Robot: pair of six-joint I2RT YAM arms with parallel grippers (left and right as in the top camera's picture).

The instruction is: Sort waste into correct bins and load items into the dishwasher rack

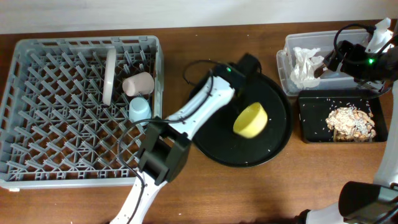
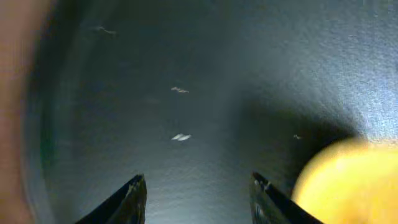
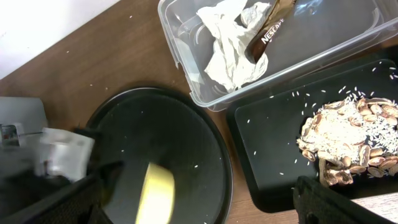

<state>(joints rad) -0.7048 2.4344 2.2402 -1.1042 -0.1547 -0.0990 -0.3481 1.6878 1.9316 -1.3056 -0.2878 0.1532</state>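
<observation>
The yellow bowl lies tilted on the round black tray. My left gripper hangs open and empty over that tray, just beside the bowl; nothing is between its fingers. In the grey dishwasher rack stand the pale plate, the pink cup and the light blue cup. The clear tub holds white tissue and the brown wrapper. The shallow black tray holds tan food scraps. My right gripper is open and empty above the tub.
Scattered rice grains lie on the round black tray and on the shallow black tray. The left arm stretches from the front edge across the table, along the rack's right side. A pale wall runs behind the table.
</observation>
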